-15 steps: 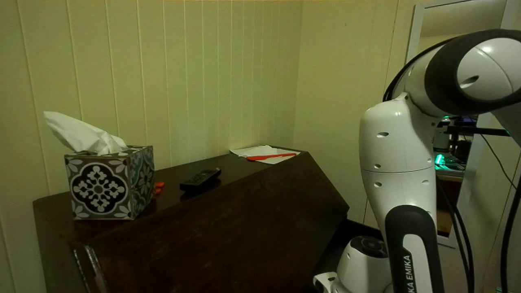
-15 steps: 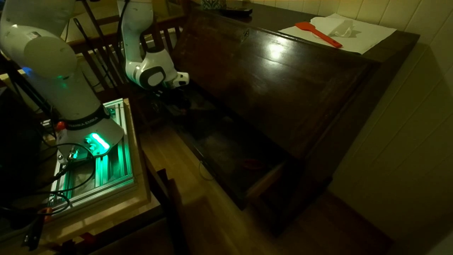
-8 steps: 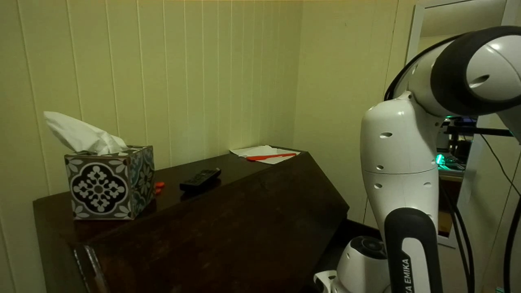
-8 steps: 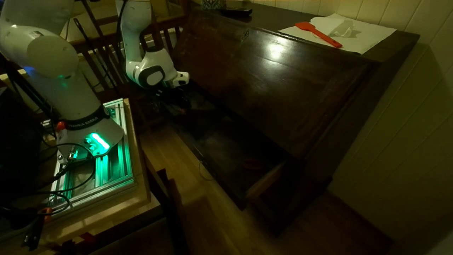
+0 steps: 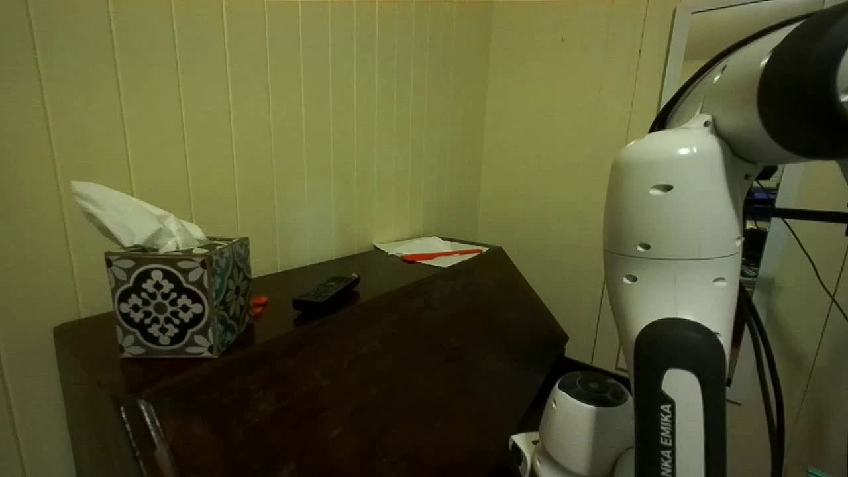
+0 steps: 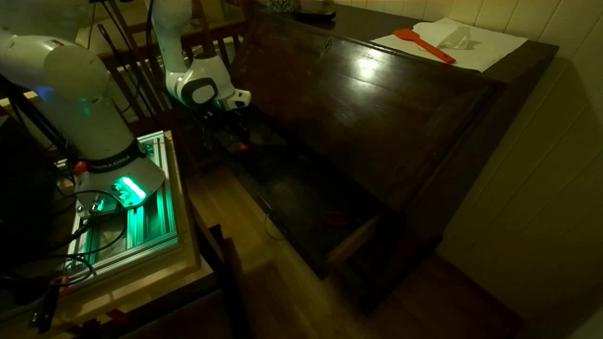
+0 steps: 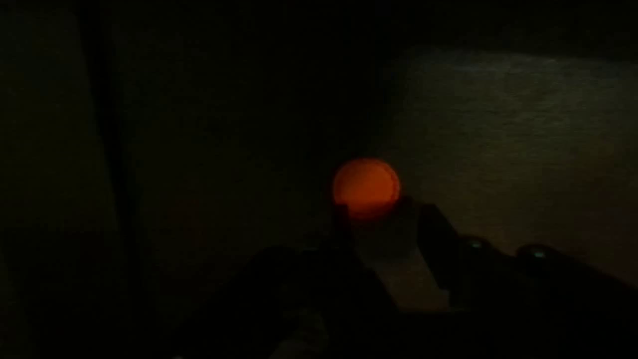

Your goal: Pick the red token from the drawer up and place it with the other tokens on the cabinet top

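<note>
The red token (image 7: 366,184) is a round orange-red disc in the wrist view, just beyond the fingertips. In an exterior view the red token (image 6: 243,147) lies at the far end of the open, dark drawer (image 6: 292,195). My gripper (image 7: 384,205) is partly closed. The left fingertip overlaps the token's lower left edge in the picture; the right one stands apart. In an exterior view the gripper (image 6: 228,137) hangs just above the token. Other red tokens (image 5: 258,305) lie on the cabinet top (image 5: 377,268), partly hidden by the tissue box.
A patterned tissue box (image 5: 179,301) and a black remote (image 5: 326,293) stand on the cabinet top. A red spatula (image 6: 424,46) lies on white paper (image 6: 492,44) there. A dim red object (image 6: 337,218) lies at the drawer's near end. The cabinet's slanted front (image 6: 353,103) rises beside the drawer.
The arm has lifted slightly, so the gripper is higher. The token stays in the drawer and shows more clearly below the gripper.
</note>
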Robot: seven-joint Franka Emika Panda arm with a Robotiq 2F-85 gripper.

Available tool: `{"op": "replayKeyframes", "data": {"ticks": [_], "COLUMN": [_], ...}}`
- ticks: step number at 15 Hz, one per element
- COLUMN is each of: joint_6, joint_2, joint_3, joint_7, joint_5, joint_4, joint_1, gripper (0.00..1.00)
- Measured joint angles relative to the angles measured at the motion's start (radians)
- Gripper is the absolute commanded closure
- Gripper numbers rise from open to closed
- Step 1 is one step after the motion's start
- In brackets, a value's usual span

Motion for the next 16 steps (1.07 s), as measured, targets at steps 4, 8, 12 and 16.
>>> {"op": "replayKeyframes", "data": {"ticks": [4,8,12,16], "joint_6": [-0.185,-0.289,-0.292,-0.292], "joint_2": [-0.151,-0.213,-0.210,-0.199], "joint_3": [-0.037,-0.146,-0.171,-0.132], "joint_7": [0.076,0.168,0.223,0.231], "joint_5": [-0.001,-0.039,-0.086,-0.093], "joint_4": [-0.015,-0.015,-0.016,-0.016], "joint_1": [0.035,0.115,0.127,0.103], "gripper": [0.84,0.34,0.14,0.00]}}
